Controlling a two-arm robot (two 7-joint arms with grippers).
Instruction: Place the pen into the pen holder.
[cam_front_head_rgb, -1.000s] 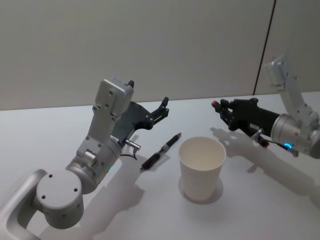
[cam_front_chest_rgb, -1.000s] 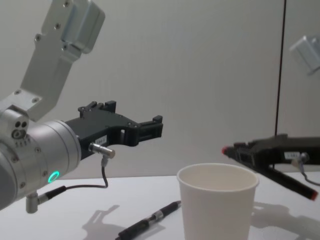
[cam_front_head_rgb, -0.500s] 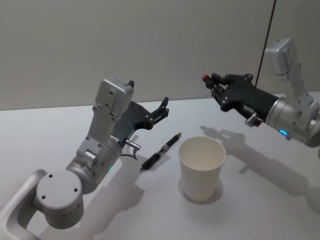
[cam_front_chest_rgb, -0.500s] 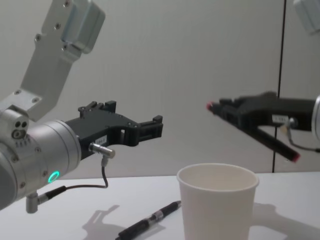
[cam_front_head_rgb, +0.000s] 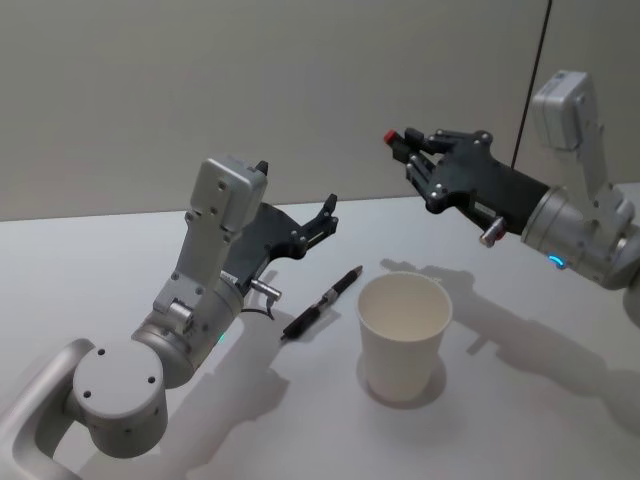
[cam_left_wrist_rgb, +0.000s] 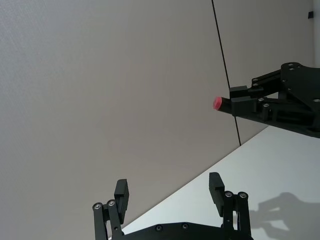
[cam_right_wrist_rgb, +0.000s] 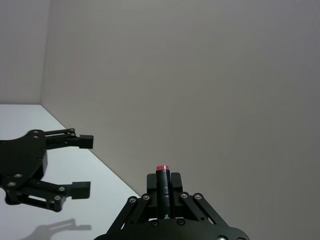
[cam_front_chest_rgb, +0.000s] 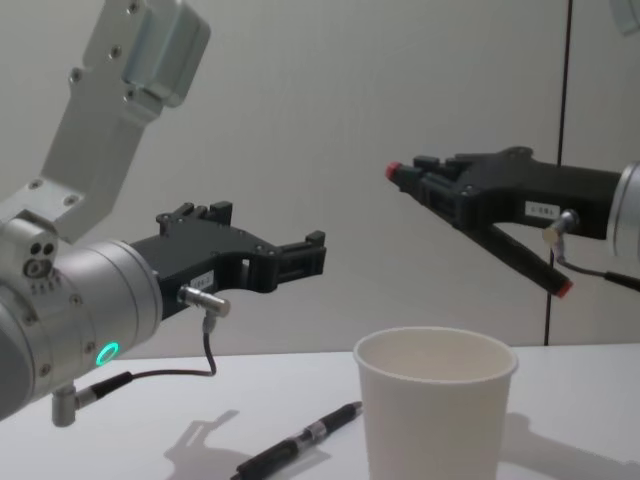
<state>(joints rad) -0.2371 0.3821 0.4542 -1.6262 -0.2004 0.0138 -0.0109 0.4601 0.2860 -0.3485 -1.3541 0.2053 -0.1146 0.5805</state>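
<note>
Lighting's soft and a bit dim, coming from overhead. The matte white tabletop (cam_front_head_rgb: 120, 250) is the brightest thing going. The plain grey wall (cam_front_head_rgb: 200, 80) behind it sits a shade darker, with a gentle gradient across both wrist views.

Shadows are all soft-edged:
- The white paper cup (cam_front_head_rgb: 403, 335) drops a faint one at its foot toward the tabletop's near edge.
- The right gripper (cam_front_head_rgb: 412, 152) and its arm smear a long one toward the right edge.
- The left gripper (cam_front_head_rgb: 328, 215) leaves a grey patch under its arm.
- The slim black pen (cam_front_head_rgb: 322, 303) lying flat gets just a thin line.

In the chest view the black red-tipped pen (cam_front_chest_rgb: 530, 262) in the right gripper is nearly a silhouette. The silver arm shells (cam_front_chest_rgb: 120, 90) have a mild sheen, and 1 teal status ring (cam_front_chest_rgb: 105, 352) glows.
</note>
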